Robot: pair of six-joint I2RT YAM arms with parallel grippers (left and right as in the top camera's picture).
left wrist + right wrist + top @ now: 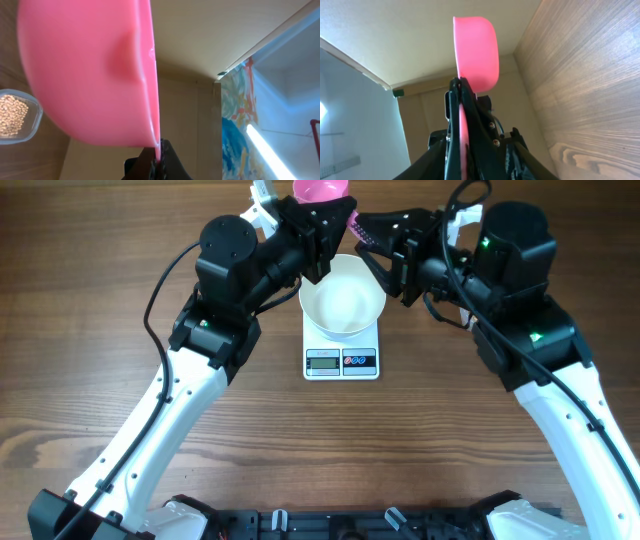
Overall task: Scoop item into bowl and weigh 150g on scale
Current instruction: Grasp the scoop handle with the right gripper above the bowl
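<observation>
While our left pincer (157, 161) clamps the pink scoop (85, 70) and the right pincer (462, 100) sits narrow round its handle, we could wrench it loose; beans (12, 115) lie in their tub (38, 107), bowl (345, 305) on scale (342, 362).

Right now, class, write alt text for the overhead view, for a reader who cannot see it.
A white bowl, apparently empty, sits on a white scale on a wooden table. The left arm and right arm reach in from either side and meet beyond the bowl at a pink scoop at the top edge.
</observation>
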